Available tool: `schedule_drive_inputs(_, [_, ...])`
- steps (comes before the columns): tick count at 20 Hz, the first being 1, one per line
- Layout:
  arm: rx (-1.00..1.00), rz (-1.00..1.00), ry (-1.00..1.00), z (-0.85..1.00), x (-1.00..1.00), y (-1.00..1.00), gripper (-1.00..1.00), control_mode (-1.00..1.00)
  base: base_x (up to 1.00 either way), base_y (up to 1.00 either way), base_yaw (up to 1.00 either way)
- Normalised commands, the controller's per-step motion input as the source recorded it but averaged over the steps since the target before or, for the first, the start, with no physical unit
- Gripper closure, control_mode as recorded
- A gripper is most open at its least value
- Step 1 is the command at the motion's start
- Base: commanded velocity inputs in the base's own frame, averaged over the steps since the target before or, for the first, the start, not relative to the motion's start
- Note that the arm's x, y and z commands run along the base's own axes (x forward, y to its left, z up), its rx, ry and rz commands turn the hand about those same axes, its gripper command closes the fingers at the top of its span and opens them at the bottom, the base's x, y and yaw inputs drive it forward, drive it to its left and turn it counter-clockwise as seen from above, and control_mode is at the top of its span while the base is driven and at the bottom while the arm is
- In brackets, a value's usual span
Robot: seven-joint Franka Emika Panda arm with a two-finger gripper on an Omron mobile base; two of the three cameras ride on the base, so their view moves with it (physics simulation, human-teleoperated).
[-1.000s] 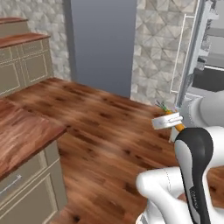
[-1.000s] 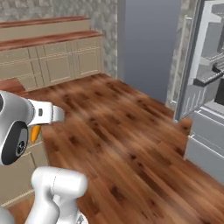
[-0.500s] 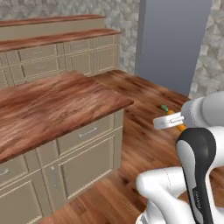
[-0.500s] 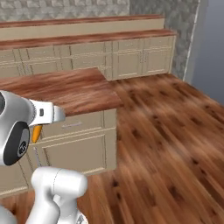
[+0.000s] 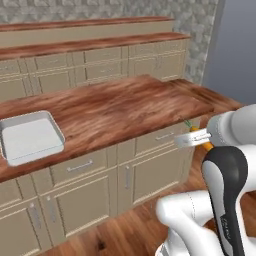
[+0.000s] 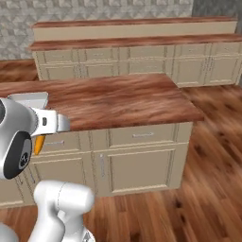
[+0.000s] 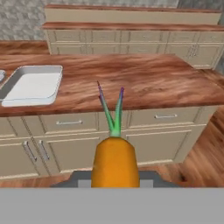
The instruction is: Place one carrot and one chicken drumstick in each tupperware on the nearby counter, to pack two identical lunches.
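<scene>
My gripper is shut on a carrot, whose orange body and green stalks point toward the counter. The carrot's orange tip also shows under the hand. A light-grey tupperware lies empty on the reddish-brown counter, ahead and to the left of the hand. A sliver of another tray's rim shows at the left border of the hand view. No chicken drumstick is in view.
Beige cabinets with drawers and bar handles stand under the counter. A second counter run with a raised ledge lines the stone-tiled back wall. Wood floor lies open to the right of the island.
The base has turned, so the views swung from the floor and fridge to the counter, which now lies close ahead with the tupperware on it. The carrot stays in the shut gripper.
</scene>
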Motion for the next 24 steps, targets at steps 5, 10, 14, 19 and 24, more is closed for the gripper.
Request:
schedule_drive_inputs(5, [0.0, 0.0, 0.0, 0.0, 0.0, 0.0, 1.0, 1.0, 0.08, 1.0, 0.23])
schedule_drive_inputs(10, [0.0, 0.0, 0.0, 0.0, 0.0, 0.0, 1.0, 1.0, 0.22, 1.0, 0.18])
schedule_drive_inputs(14, [0.0, 0.0, 0.0, 0.0, 0.0, 0.0, 1.0, 1.0, 0.33, 0.7, 0.13])
schedule_drive_inputs(19, [0.0, 0.0, 0.0, 0.0, 0.0, 0.0, 1.0, 1.0, 0.41, -0.12, 0.03])
schedule_drive_inputs(24, [0.0, 0.0, 0.0, 0.0, 0.0, 0.0, 1.0, 1.0, 0.43, -0.39, 0.02])
